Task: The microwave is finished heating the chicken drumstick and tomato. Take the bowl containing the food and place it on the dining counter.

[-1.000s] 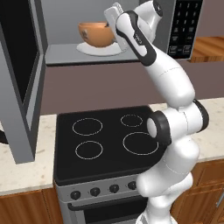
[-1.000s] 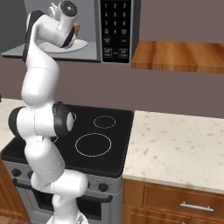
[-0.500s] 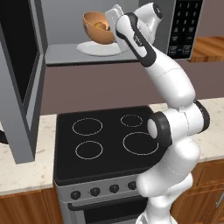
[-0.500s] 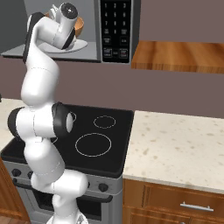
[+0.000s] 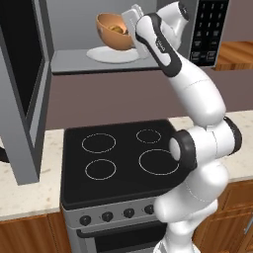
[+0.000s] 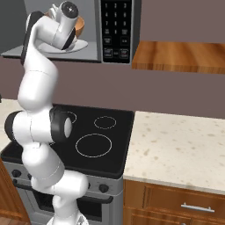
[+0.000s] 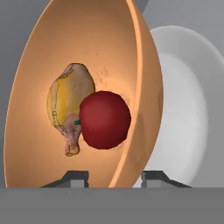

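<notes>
Left base view: the white arm rises from the lower right of the frame and reaches to the upper centre, where the gripper (image 5: 129, 25) holds the bowl (image 5: 112, 30) by its rim inside the open microwave (image 5: 89, 62). The bowl is tilted, its opening turned toward the camera, and it hangs clear above the white plate (image 5: 112, 54) on the microwave floor. The microwave door (image 5: 22, 94) stands open at the left edge of the frame; the black keypad (image 5: 210, 29) sits at the upper right. Below lies the black stove top (image 5: 123, 158) with four ring marks, flanked by the beige speckled worktop (image 5: 24, 195).

Right base view: the arm rises from the lower left of the frame. The bowl (image 6: 79, 25) shows as an orange edge behind the wrist at the upper left, above the plate (image 6: 77, 45). The keypad (image 6: 115, 28) is at the upper centre, a wooden shelf (image 6: 180, 56) lies to its right, and the worktop (image 6: 176, 149) fills the right of the frame over brown cabinets.

Hand view: the two dark fingers (image 7: 76, 177) stand at the bottom of the frame, one on each side of the bowl (image 7: 48, 65) wall, closed on the rim. Inside the bowl the tomato (image 7: 105, 120) lies at the centre, touching and partly covering the chicken drumstick (image 7: 70, 100) just to its left. The plate (image 7: 188, 100) appears at the right of the frame, behind the bowl.
</notes>
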You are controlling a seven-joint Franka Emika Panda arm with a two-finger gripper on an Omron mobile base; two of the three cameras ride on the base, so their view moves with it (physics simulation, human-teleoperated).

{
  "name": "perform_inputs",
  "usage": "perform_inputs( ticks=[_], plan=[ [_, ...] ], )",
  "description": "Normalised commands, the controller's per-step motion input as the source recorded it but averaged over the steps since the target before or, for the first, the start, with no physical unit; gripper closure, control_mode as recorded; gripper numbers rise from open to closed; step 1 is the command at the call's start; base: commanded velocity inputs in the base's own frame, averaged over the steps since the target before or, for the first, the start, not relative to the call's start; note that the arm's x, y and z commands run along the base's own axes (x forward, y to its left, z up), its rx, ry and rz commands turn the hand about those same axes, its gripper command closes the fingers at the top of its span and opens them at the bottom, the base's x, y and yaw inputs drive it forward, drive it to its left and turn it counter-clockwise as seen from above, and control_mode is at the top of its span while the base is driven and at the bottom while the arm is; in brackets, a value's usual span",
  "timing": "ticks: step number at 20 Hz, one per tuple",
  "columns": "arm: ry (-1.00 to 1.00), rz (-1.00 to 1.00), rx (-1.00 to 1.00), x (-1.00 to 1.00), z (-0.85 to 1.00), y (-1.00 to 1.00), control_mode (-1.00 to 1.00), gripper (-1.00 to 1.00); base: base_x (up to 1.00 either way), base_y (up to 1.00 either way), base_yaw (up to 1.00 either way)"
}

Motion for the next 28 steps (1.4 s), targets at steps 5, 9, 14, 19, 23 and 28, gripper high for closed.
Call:
perform_inputs(
  ticks=[5, 9, 14, 19, 23, 28],
  plan=[
    [-0.11, 0.0, 0.05, -0.55, 0.0, -0.23, -1.0, 1.0, 0.0, 0.0, 0.0],
    [-0.18, 0.0, 0.09, -0.86, 0.02, -0.29, -1.0, 1.0, 0.0, 0.0, 0.0],
    [-0.09, 0.06, 0.03, -1.0, 0.23, -0.39, -1.0, 1.0, 0.0, 0.0, 0.0],
    [0.0, 0.15, -0.04, -1.0, 0.28, -0.48, -1.0, 1.0, 0.0, 0.0, 0.0],
    [0.05, 0.21, -0.15, -1.0, 0.04, -0.54, -1.0, 1.0, 0.0, 0.0, 0.0],
    [0.2, 0.21, -0.23, -1.0, -0.44, -0.64, -1.0, 1.0, 0.0, 0.0, 0.0]
  ],
)
